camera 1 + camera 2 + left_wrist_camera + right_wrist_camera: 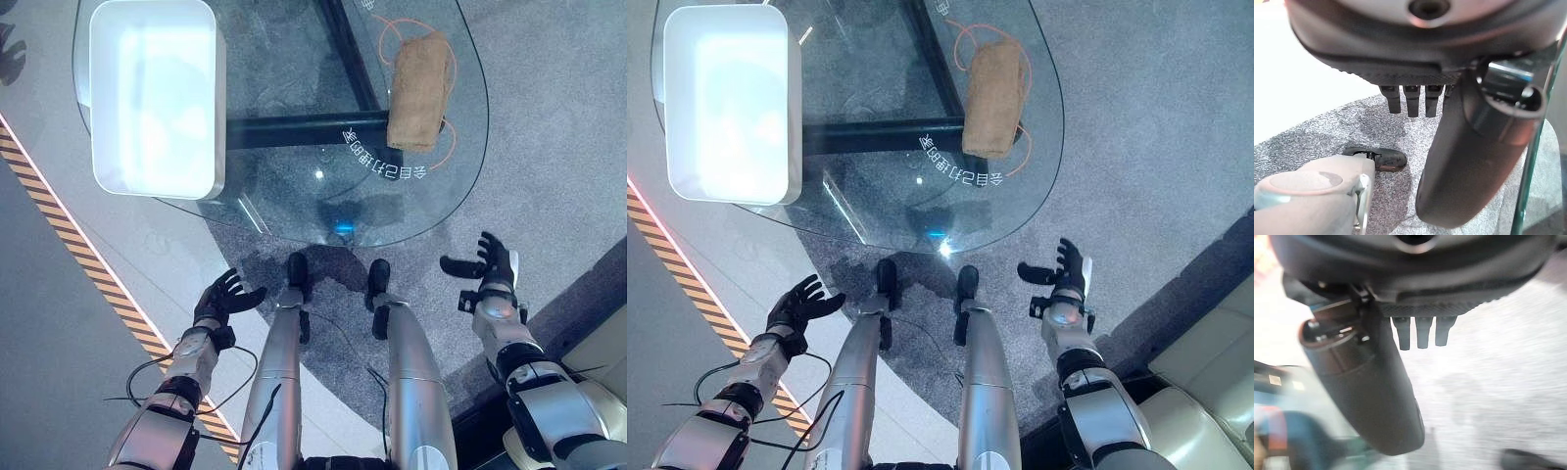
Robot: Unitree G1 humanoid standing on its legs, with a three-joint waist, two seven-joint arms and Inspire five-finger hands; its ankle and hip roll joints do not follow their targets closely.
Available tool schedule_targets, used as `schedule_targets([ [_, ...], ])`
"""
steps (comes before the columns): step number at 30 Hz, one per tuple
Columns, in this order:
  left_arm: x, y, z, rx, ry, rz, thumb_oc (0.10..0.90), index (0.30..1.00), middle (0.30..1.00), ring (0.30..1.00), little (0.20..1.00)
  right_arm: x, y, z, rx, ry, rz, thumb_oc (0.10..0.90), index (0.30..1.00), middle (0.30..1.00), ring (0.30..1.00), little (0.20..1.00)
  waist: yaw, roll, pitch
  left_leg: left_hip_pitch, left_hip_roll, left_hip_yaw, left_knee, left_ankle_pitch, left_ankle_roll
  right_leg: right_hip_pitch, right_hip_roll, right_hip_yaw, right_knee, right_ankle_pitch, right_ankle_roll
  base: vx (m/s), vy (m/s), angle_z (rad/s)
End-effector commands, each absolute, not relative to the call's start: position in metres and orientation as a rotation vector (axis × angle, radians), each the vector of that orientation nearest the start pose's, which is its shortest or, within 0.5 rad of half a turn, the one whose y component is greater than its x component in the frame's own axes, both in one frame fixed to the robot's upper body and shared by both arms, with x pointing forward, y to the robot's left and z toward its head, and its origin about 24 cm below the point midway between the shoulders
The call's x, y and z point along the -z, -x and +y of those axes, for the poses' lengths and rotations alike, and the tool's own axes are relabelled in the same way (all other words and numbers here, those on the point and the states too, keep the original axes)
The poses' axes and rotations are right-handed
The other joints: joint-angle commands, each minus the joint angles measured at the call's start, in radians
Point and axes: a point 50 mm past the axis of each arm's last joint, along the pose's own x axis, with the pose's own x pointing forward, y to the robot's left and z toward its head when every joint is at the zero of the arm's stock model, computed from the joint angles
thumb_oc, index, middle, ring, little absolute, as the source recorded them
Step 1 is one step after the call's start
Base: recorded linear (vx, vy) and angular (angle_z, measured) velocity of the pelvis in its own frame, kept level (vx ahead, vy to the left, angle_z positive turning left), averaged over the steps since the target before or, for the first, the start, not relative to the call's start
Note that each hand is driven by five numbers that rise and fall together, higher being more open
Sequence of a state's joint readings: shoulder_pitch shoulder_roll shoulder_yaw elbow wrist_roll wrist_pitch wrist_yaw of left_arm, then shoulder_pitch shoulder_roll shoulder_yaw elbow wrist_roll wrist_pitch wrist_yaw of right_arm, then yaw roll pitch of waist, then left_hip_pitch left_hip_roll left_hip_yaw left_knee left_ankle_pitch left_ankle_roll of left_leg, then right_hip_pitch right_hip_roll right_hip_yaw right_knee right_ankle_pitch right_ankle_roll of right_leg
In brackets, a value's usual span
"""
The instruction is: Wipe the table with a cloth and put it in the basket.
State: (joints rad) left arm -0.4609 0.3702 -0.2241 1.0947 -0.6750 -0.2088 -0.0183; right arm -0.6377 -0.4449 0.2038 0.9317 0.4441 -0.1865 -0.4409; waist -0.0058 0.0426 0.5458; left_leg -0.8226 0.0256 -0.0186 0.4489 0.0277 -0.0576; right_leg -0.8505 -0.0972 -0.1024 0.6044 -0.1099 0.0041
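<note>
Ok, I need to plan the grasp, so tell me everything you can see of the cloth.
The cloth is tan-brown, coarse-looking fabric, folded into a thick oblong pad. It lies flat on the glass table toward the robot's right side, near the rim, its long side running away from the robot, over a thin orange loop. Neither hand touches it; the white basket sits apart, at the table's left.

basket (pixel 157 98) fills table's (pixel 294 186) left | cloth (pixel 421 90) right | middle free
</note>
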Motion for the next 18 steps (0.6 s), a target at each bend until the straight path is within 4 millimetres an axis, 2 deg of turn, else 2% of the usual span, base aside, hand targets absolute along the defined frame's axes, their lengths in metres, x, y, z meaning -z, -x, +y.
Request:
schedule_targets([
  [1,0.045,-0.277,0.260,-0.297,0.155,0.404,0.800,0.900,0.900,0.900,0.900,-0.113,-0.351,-0.272,0.623,0.086,-0.162,0.800,0.900,0.900,0.900,0.900,-0.005,-0.009,-0.026,0.016,-0.038,0.040,0.063,-0.085,0.020,0.035,0.036,-0.009,-0.077,0.035,0.004,-0.02,0.039,-0.01],
  [6,0.047,-0.279,0.249,-0.280,0.167,0.396,0.800,0.900,0.900,0.900,0.900,-0.171,-0.366,-0.238,0.567,0.056,-0.381,0.800,0.900,0.900,0.900,0.900,-0.003,0.005,-0.026,0.029,-0.045,0.047,0.034,-0.076,0.017,0.043,0.036,-0.012,-0.100,0.032,0.002,-0.02,0.043,-0.01],
  [9,0.048,-0.280,0.246,-0.275,0.177,0.395,0.800,0.900,0.900,0.900,0.900,-0.196,-0.368,-0.224,0.557,0.054,-0.464,0.800,0.900,0.900,0.900,0.900,-0.001,0.011,-0.026,0.036,-0.047,0.052,0.020,-0.072,0.017,0.048,0.034,-0.014,-0.110,0.028,0.000,-0.01,0.049,-0.02],
  [14,0.052,-0.278,0.238,-0.261,0.189,0.398,0.800,0.900,0.900,0.900,0.900,-0.218,-0.369,-0.205,0.555,0.087,-0.545,0.800,0.900,0.900,0.900,0.900,0.005,0.020,-0.026,0.046,-0.053,0.057,0.000,-0.067,0.017,0.054,0.033,-0.016,-0.124,0.027,-0.003,0.01,0.044,0.00],
  [18,0.054,-0.277,0.232,-0.248,0.197,0.403,0.800,0.900,0.900,0.900,0.900,-0.224,-0.371,-0.194,0.539,0.114,-0.546,0.800,0.900,0.900,0.900,0.900,0.007,0.027,-0.026,0.061,-0.056,0.063,-0.019,-0.062,0.016,0.066,0.030,-0.019,-0.140,0.028,-0.006,0.02,0.044,0.00],
])
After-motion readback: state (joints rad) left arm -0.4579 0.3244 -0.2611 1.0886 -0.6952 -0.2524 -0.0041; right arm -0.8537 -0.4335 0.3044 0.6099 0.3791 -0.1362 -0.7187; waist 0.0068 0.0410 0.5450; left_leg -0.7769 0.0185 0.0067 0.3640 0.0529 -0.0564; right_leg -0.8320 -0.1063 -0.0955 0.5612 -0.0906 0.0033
